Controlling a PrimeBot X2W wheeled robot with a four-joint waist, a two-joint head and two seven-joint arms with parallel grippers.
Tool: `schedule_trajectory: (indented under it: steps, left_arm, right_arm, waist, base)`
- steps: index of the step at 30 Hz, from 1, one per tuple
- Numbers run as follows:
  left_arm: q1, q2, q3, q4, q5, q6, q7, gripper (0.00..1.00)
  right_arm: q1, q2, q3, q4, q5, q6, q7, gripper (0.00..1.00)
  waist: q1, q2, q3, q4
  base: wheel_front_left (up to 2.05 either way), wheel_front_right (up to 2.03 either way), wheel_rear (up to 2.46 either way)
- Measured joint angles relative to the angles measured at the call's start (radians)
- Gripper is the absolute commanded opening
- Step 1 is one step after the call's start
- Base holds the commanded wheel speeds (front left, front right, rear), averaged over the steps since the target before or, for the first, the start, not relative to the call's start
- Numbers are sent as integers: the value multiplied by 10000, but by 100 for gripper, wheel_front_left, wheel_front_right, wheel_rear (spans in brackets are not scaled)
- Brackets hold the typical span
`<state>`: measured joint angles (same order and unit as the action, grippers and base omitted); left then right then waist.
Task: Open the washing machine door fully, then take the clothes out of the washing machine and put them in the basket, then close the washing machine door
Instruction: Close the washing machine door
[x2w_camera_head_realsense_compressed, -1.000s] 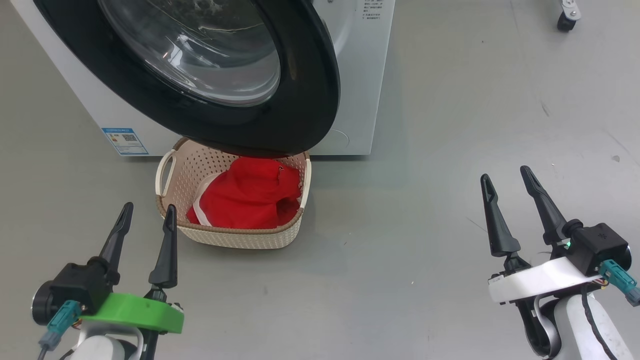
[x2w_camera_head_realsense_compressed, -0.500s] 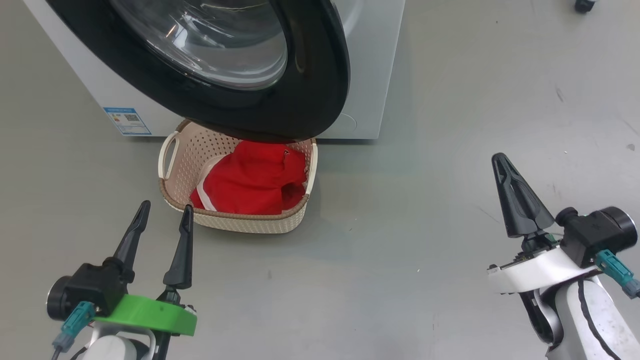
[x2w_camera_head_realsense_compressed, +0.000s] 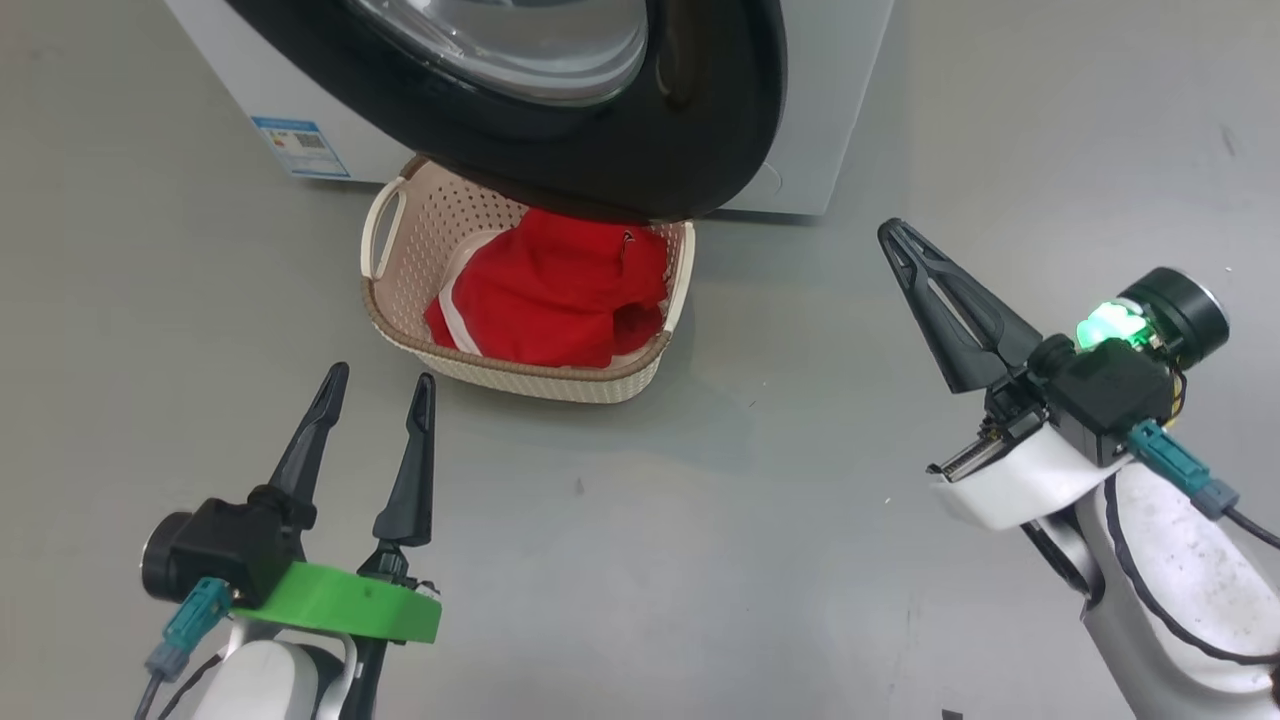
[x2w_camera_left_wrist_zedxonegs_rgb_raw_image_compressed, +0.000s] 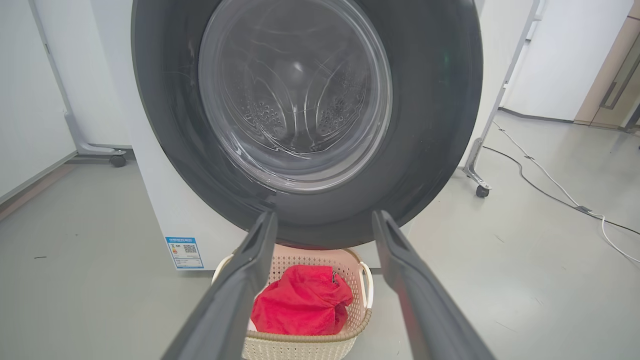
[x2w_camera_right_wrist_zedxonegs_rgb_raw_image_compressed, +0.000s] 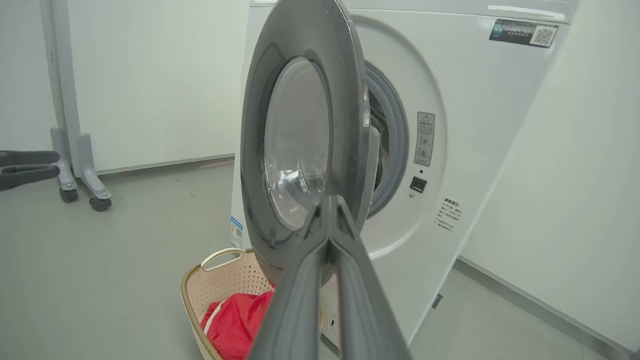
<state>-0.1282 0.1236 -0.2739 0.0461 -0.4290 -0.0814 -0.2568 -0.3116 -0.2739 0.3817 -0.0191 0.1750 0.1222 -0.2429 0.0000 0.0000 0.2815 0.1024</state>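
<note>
Grey floor (x2w_camera_head_realsense_compressed: 800, 520), clothes (x2w_camera_head_realsense_compressed: 560, 300) in basket (x2w_camera_head_realsense_compressed: 520, 374), probably crumpled

Door (x2w_camera_head_realsense_compressed: 700, 150) cut off at my head view's top, hiding the basket's (x2w_camera_head_realsense_compressed: 520, 378) far rim. Sticker (x2w_camera_head_realsense_compressed: 300, 148) print unreadable.

Head camera: high, pitched steeply down onto the grey floor (x2w_camera_head_realsense_compressed: 760, 560). The round door with glossy black rim and clear glass window (x2w_camera_head_realsense_compressed: 720, 130) sits at 12 o'clock, with the cream perforated plastic basket (x2w_camera_head_realsense_compressed: 425, 240) just below it.

Left wrist camera: low and close, facing the door's glass nearly square-on.

Right wrist camera: low, off to the side, sighting the door almost edge-on against the white front-loading washing machine (x2w_camera_right_wrist_zedxonegs_rgb_raw_image_compressed: 475, 100).

All three views share the door, the basket and the bright red fabric garment (x2w_camera_head_realsense_compressed: 550, 300).
</note>
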Motion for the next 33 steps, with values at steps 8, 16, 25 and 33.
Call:
schedule_trajectory:
  steps: [8, 16, 25, 33]
  left_arm:
    - [-437, -309, -105, -188, 117, -44, 0, 100]
    - [-1038, -579, -182, -242, 186, -98, 0, 100]
    - [-1431, -752, -293, -213, 280, -165, 0, 100]
    - [-1574, -784, -186, -199, 290, -165, -2, 100]
  right_arm:
    - [-1354, -725, 587, 65, 100, 0, 328, 0]
    - [-2614, -1388, 920, 347, 560, 0, 529, 0]
    - [-3483, -1643, 911, 897, 1304, 0, 529, 0]
    - [-3903, -1655, 721, 1340, 1990, 0, 527, 0]
  waist:
    - [0, 0, 809, 581]
    - [1, 0, 1713, 1312]
    - [1, 0, 2430, 1948]
    - [1, 0, 2809, 2258]
  base:
    - [0, 0, 0]
    - [0, 0, 0]
    - [0, 0, 0]
    - [0, 0, 0]
